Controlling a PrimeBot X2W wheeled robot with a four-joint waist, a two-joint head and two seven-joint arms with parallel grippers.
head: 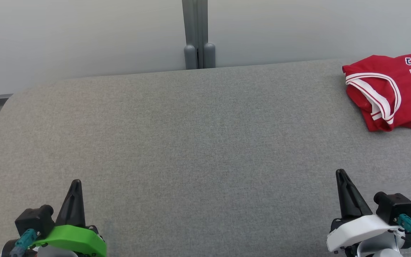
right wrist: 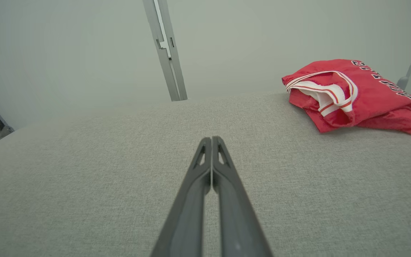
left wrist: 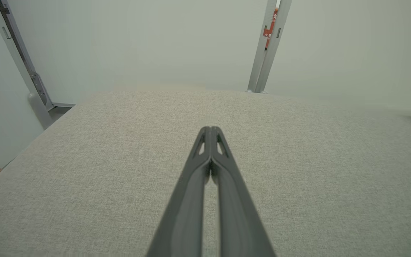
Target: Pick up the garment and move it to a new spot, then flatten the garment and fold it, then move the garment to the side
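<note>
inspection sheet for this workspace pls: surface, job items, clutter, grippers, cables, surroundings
Surface: table covered in grey fabric, smooth, no wrinkles or stains seen.
Job's things: red jersey with white trim, folded into a packet at the far right, partly cut off by the head view's edge, nothing touching it.
Clutter: nothing seen.
Grippers: left gripper and right gripper both shut and empty, at the near edge, well apart from the jersey.
Cables: left wrist cable and right wrist cable, teal plugs at the wrist cameras, clear of the jersey.
Surroundings: pale wall behind the table, grey post at the far edge.
</note>
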